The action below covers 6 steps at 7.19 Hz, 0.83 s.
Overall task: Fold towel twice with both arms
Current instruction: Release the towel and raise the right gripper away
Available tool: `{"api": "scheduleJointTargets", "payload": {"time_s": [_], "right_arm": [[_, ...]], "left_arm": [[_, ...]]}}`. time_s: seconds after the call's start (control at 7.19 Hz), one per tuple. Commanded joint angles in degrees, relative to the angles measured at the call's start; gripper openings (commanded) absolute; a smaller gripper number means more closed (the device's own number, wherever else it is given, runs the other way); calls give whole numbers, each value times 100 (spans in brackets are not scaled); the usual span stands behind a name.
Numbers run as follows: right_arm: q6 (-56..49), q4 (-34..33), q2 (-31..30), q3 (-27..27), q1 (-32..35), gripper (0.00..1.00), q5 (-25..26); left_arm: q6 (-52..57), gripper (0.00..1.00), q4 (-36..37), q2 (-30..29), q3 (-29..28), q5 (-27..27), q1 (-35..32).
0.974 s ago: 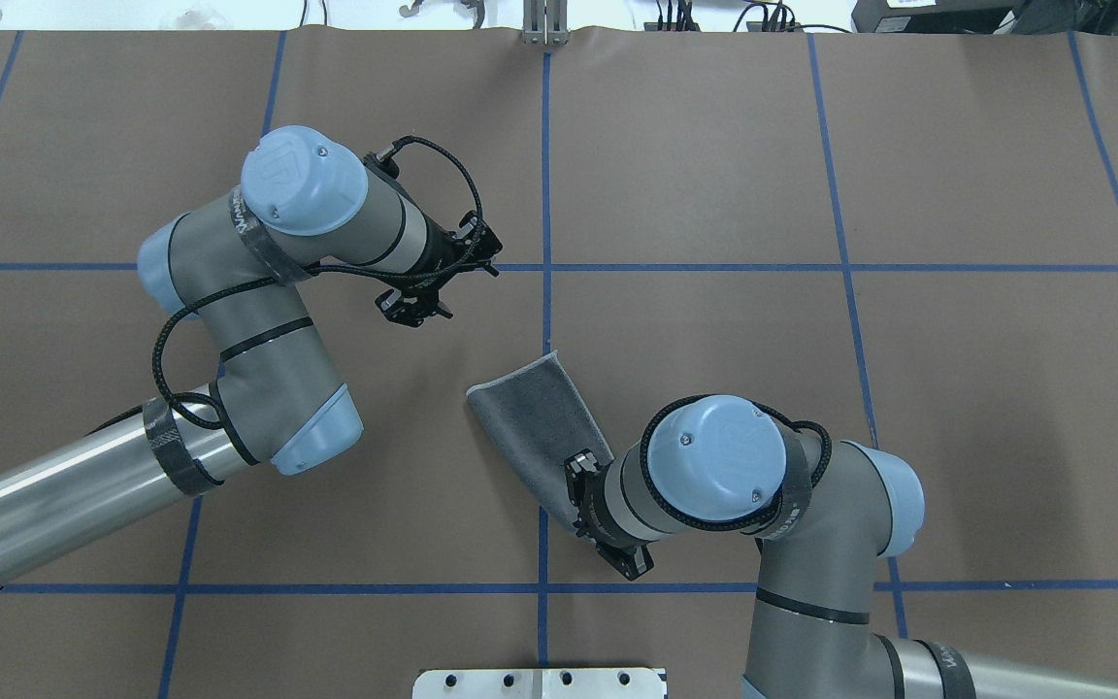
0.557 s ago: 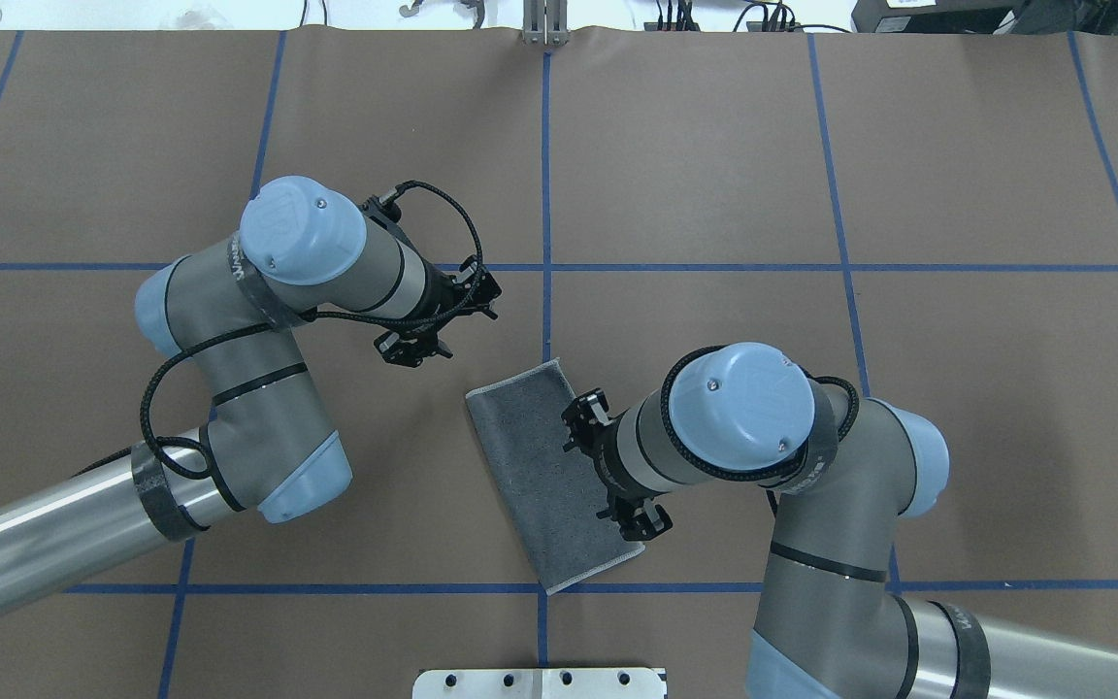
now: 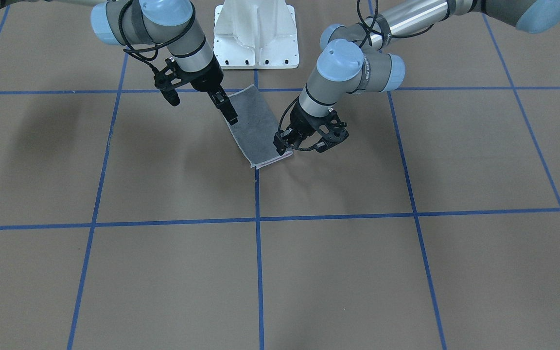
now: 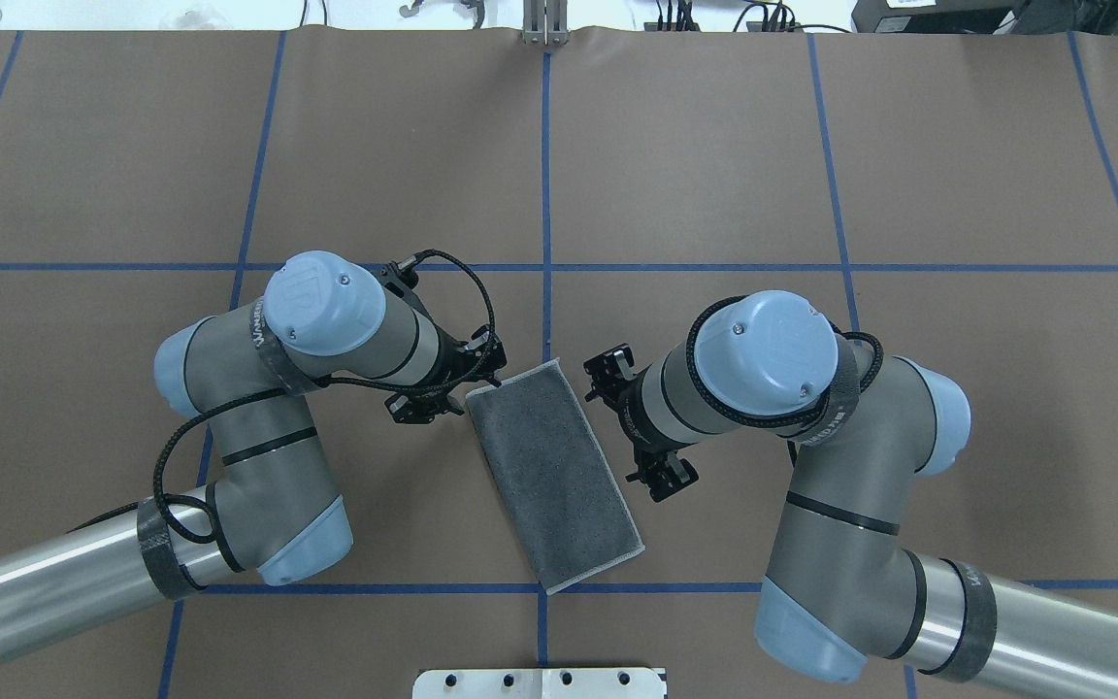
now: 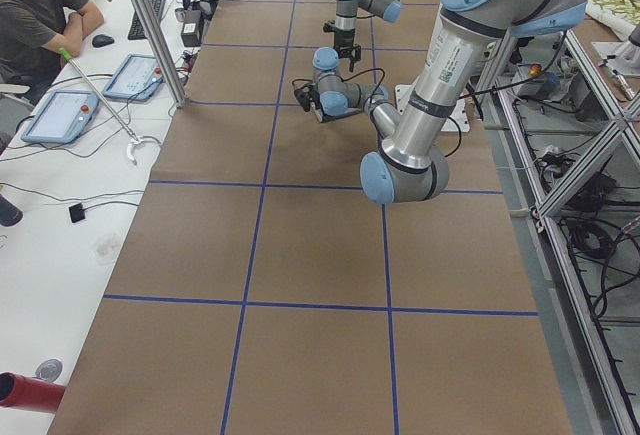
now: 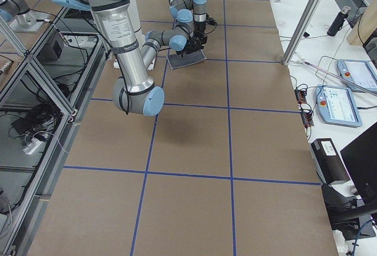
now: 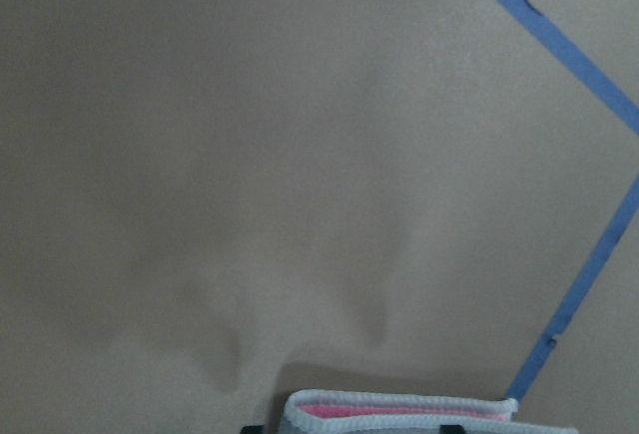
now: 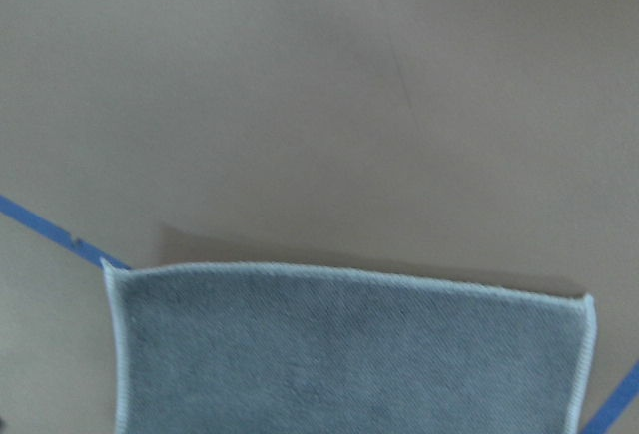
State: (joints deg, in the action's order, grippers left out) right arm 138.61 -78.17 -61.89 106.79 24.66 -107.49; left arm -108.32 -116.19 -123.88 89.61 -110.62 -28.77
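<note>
Jaws on both grippers are open. The left gripper [image 3: 284, 145] sits at a far corner of the towel [image 4: 551, 476], and the right gripper [image 4: 629, 419] is just beside its long edge. The towel lies flat and doubled, grey face up, across a blue tape line [image 4: 546, 194], with bare table [image 4: 714, 146] all round. Both wrist views crop it.

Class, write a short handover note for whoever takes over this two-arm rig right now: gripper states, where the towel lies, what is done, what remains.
Left gripper: open, at the far left corner of the towel.
Right gripper: open, beside the towel's right long edge, holding nothing.
Towel: flat on the table, a narrow rectangle lying diagonally, grey face up, pink showing between the layers at its far short edge.
Done: first fold.
Left: second fold, probably end to end.
</note>
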Motion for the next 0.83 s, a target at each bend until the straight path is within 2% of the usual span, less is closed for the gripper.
{"api": "scheduleJointTargets", "payload": {"time_s": [0.0, 0.42, 0.7], "right_arm": [[-18, 4, -16, -36, 4, 100, -18], [-18, 4, 19, 8, -5, 100, -27], [-18, 4, 19, 8, 108, 100, -27]], "left_arm": [[39, 58, 0, 21, -32, 5, 55], [39, 52, 0, 4, -67, 5, 108], [39, 43, 0, 4, -111, 14, 126]]}}
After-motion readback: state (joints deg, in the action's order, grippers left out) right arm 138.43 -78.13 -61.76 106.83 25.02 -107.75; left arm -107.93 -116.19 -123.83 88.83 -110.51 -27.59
